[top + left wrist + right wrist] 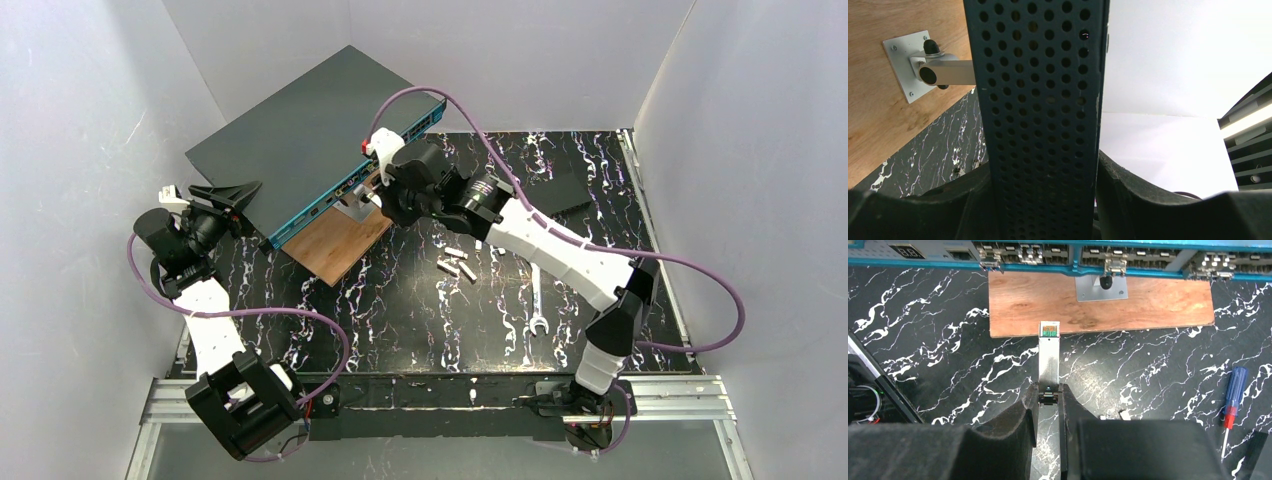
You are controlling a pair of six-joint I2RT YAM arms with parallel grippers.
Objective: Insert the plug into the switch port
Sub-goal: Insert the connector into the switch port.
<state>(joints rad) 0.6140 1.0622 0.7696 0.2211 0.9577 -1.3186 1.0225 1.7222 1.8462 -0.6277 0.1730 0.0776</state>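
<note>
The switch (300,130) is a large dark grey box, tilted up on a stand, with its teal port edge (1158,271) facing the right arm. My left gripper (228,195) is shut on the switch's near left end; the left wrist view shows the perforated side wall (1043,100) between the two fingers (1148,200). My right gripper (1048,395) is shut on the rear of the plug (1049,355), a slim metal module with a green-orange tip. The plug points at the port row and stops short of it, over the wooden board's near edge.
A wooden board (335,245) with a metal bracket (1100,287) lies under the switch. Several loose plugs (458,265), a wrench (536,300) and a small flat black box (560,195) lie on the marbled table. A blue-and-red screwdriver (1233,400) lies to the right.
</note>
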